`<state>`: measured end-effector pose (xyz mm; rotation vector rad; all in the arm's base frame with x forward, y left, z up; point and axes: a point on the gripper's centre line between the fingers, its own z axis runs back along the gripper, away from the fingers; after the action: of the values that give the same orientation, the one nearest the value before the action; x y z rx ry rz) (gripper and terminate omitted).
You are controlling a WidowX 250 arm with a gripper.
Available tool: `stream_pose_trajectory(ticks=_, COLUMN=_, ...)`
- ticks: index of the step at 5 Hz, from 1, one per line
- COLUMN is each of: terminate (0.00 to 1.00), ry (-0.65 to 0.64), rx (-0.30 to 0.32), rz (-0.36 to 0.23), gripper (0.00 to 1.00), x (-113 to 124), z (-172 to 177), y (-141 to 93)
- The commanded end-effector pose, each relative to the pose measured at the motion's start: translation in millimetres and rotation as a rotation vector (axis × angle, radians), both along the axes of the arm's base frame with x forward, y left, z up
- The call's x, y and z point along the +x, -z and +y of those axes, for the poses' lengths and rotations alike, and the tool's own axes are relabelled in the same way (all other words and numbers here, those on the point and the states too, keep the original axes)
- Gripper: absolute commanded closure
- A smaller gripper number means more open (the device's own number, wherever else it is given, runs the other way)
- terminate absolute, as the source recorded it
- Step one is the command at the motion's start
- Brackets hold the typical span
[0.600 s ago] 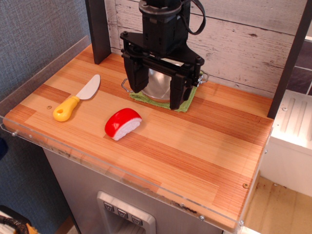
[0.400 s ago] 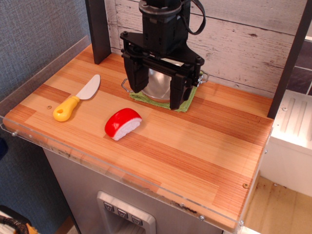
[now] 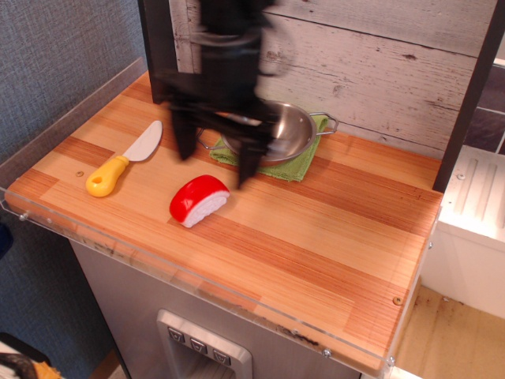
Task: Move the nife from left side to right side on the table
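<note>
The knife (image 3: 124, 161) lies flat on the left part of the wooden table (image 3: 316, 245), yellow handle toward the front left, pale blade pointing to the back right. My black gripper (image 3: 215, 164) hangs open above the table just right of the blade and behind the red-and-white sushi toy (image 3: 199, 200). It is blurred by motion and holds nothing. Its fingers are apart, one near the blade tip, the other over the green cloth's front edge.
A steel pan (image 3: 278, 133) sits on a green cloth (image 3: 304, 166) at the back middle. A dark post (image 3: 158, 43) stands at the back left and another (image 3: 472, 87) at the right. Clear acrylic edging (image 3: 71, 106) rims the right side and front.
The gripper has swung left and forward from over the pan toward the knife, uncovering the pan. The knife, sushi toy and pan have not moved.
</note>
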<state>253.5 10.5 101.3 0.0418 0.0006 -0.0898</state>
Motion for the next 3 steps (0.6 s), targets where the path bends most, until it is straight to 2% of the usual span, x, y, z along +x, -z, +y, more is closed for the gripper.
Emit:
stream_pose_trajectory(ticks=1, terminate=0.00, ry=-0.059, rx=0.088, rz=-0.104, gripper=0.00, x=-5, z=78, y=-1)
stream_pose_trajectory(ticks=2, terminate=0.00, ry=-0.073, rx=0.067, rz=-0.133, gripper=0.00, x=3, z=98, y=25)
stream_pose_trajectory(ticks=3, terminate=0.00, ry=-0.059, rx=0.118, rz=-0.123, gripper=0.00, x=15, z=99, y=40)
